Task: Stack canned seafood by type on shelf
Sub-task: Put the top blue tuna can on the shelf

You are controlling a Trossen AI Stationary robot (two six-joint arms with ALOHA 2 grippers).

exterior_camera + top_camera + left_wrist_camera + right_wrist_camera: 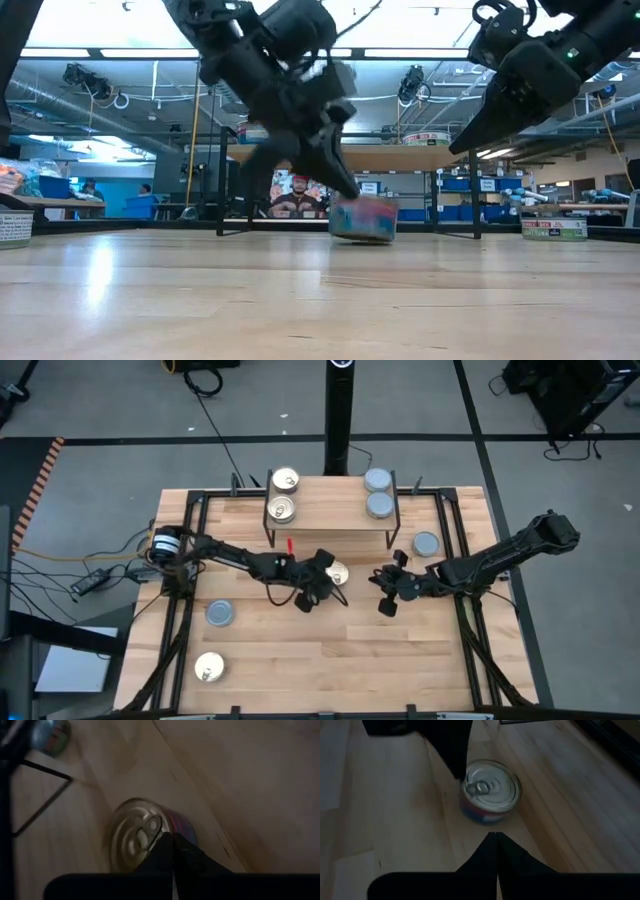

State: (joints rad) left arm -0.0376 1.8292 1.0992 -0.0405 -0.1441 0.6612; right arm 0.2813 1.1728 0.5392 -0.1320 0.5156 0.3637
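Note:
A gold-lid tin sits tipped on the table in front of the shelf. My left gripper is shut, with nothing between its fingers, and its tips are at the tin's left rim. My right gripper is shut and hangs above the table, right of the tin. On the shelf, two gold-lid tins lie at the left end and two blue-grey tins at the right end. My left gripper's shut fingertips meet the gold-lid tin at the edge of its lid, close to the pull tab. They slant down from the table's left. The tin stands tilted on the table, lid up. Whether the tips press on it or only brush it, I cannot tell.
A blue-grey tin lies on the table right of the shelf. Another blue-grey tin and a gold-lid tin lie near the table's left front. Black frame rails run along both sides of the table.

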